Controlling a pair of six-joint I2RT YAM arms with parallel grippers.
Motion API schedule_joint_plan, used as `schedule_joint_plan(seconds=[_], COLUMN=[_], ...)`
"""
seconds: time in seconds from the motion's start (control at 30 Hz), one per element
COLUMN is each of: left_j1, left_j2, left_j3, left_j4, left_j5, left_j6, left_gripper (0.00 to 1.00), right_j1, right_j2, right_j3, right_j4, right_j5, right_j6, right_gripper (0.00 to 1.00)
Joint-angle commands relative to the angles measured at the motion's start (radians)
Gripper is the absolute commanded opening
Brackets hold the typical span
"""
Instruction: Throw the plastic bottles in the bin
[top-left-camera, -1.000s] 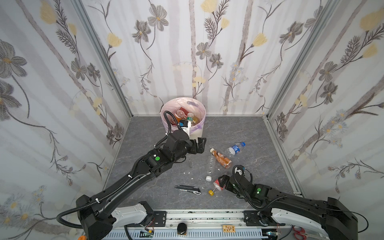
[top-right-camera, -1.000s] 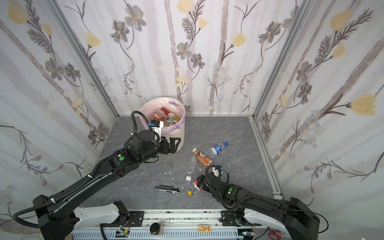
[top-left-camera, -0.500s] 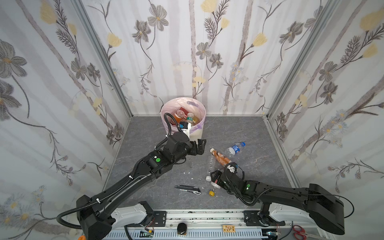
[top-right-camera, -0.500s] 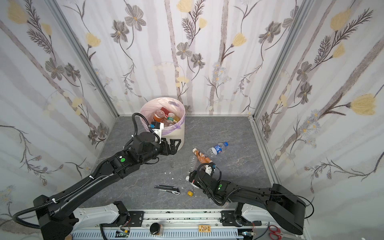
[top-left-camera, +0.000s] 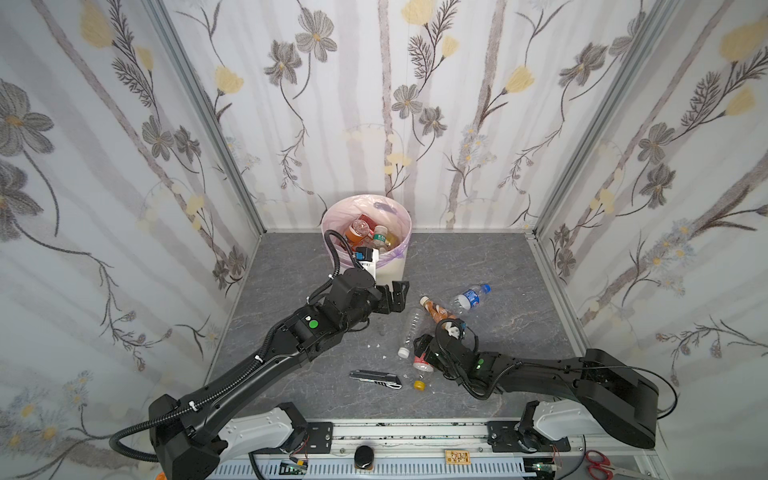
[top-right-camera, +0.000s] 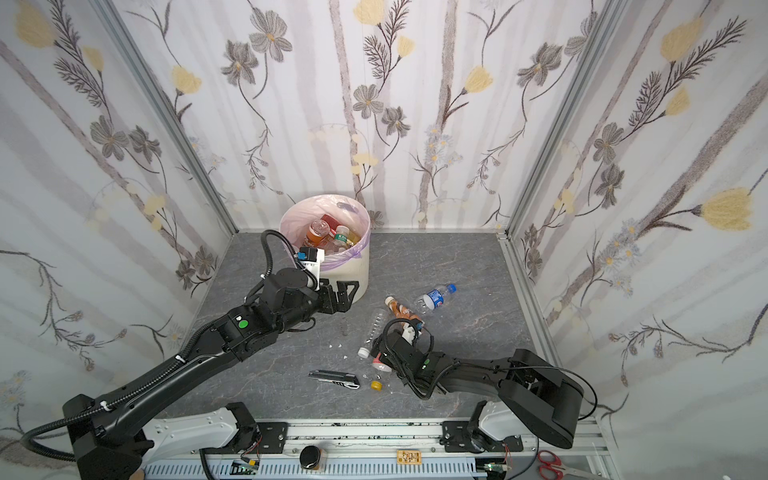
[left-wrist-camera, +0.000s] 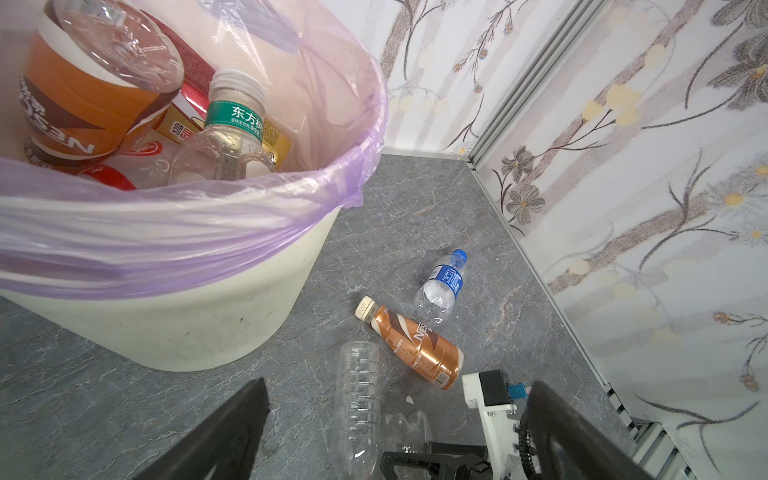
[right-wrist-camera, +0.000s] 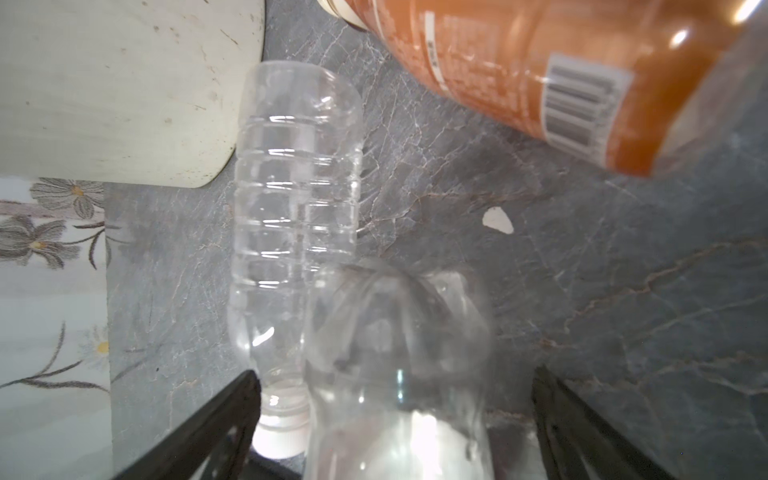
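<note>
Four bottles lie close together on the grey floor, in front and to the right of the bin (top-left-camera: 392, 270): a clear ribbed bottle (top-left-camera: 410, 328), a brown bottle (top-left-camera: 437, 311), a blue-capped bottle (top-left-camera: 469, 297) and a red-labelled bottle (top-left-camera: 422, 362). The bin stands against the back wall. At least three more bottles, among them a green-labelled bottle (left-wrist-camera: 232, 137), lie inside its pink bag (left-wrist-camera: 208, 232).

The right claw (right-wrist-camera: 395, 415) straddles the red-labelled bottle with its jaws wide apart, not clamped. The left claw (top-left-camera: 395, 296) hangs empty beside the bin, jaws apart. One knife (top-left-camera: 376, 379) lies nearby.

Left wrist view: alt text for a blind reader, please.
A cream bin lined with a lilac bag holds several bottles; beside it on the grey floor lie a blue-capped bottle, a brown bottle and a clear bottle.
</note>
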Motion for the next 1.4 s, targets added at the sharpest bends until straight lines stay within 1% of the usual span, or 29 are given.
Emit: schedule_joint_plan(seconds=[0.0,0.13,0.33,0.4,0.6,0.67,0.7,0.97,1.07,1.13,1.17,1.27,1.37], left_j1=[-0.001,-0.001,-0.001,-0.001,0.000,-0.001,-0.001,0.002,0.005,0.015,0.020,0.055,0.116], left_j2=[-0.005,0.001,0.015,0.016,0.012,0.007,0.006,-0.007,-0.029,-0.049,-0.059,-0.097,-0.143], left_j3=[-0.004,-0.008,-0.002,-0.002,-0.004,-0.002,-0.003,0.004,0.013,0.027,0.034,0.057,0.072], left_j4=[0.029,0.029,0.030,0.031,0.035,0.037,0.038,0.057,0.065,0.067,0.068,0.070,0.070], left_j5=[-0.020,-0.023,-0.028,-0.026,-0.031,-0.032,-0.032,-0.028,-0.040,-0.039,-0.038,-0.039,-0.020], left_j6=[-0.011,-0.004,0.007,0.009,0.013,0.013,0.015,0.023,0.040,0.051,0.055,0.059,0.048], left_gripper=[1.00,1.00,1.00,1.00,1.00,1.00,1.00,1.00,1.00,1.00,1.00,1.00,1.00], right_j1=[0.000,0.002,0.005,0.003,0.002,0.002,0.001,-0.019,-0.027,-0.042,-0.056,-0.107,-0.132], right_j2=[0.023,0.043,0.051,0.080,0.064,0.064,0.031,-0.072,-0.127,-0.164,-0.177,-0.200,-0.176], right_j3=[0.012,0.015,0.035,0.044,0.049,0.054,0.056,0.093,0.151,0.215,0.246,0.395,0.582], right_j4=[0.001,0.000,-0.004,-0.010,-0.010,-0.016,-0.021,-0.112,-0.181,-0.220,-0.224,-0.227,-0.204], right_j5=[0.016,0.015,0.016,0.016,0.018,0.021,0.024,0.078,0.139,0.193,0.202,0.215,0.226], right_j6=[-0.035,-0.067,-0.098,-0.107,-0.129,-0.137,-0.142,-0.232,-0.313,-0.396,-0.439,-0.583,-0.744], right_gripper=[0.99,0.93,0.80,0.75,0.57,0.56,0.55,0.55,0.55,0.55,0.55,0.55,0.56])
